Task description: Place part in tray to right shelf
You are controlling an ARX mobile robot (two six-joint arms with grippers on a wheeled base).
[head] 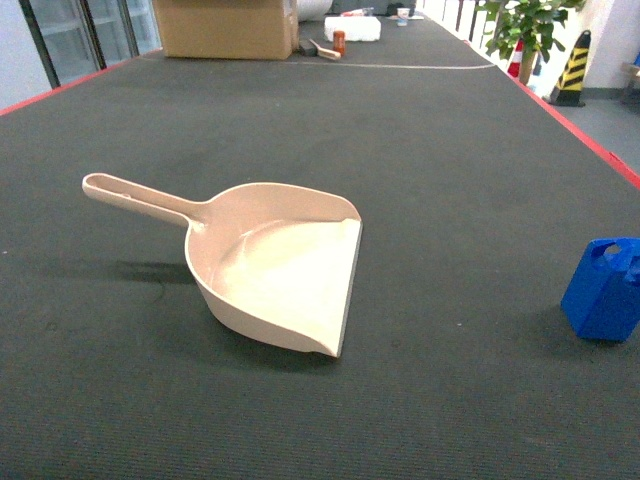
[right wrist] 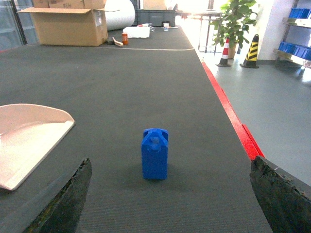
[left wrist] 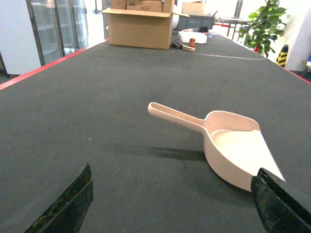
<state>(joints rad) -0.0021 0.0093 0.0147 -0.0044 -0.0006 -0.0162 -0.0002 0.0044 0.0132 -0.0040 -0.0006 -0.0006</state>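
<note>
The right pincer was spread wide and held nothing; only its two dark fingertips showed at the bottom corners of its wrist view. The left pincer was likewise wide and empty, its fingertips low at the frame corners. Neither arm appeared in the head view.

A broad dark mat covered the work surface, edged in red. Ahead of the left pincer and slightly toward its right fingertip lay the tray, a pale beige scoop with its handle pointing away to the left, and nothing inside it. Straight ahead of the right pincer, centred between its fingertips, stood the part, a small blue block, upright on the mat (well apart from the tray, which lay off to that pincer's left).

The right shelf could be seen at the upper right of the right wrist view, with blue bins on it.

By the look of it, the task had barely begun: the part was not yet grasped, not yet in the tray, and the tray not yet carried anywhere.
</note>
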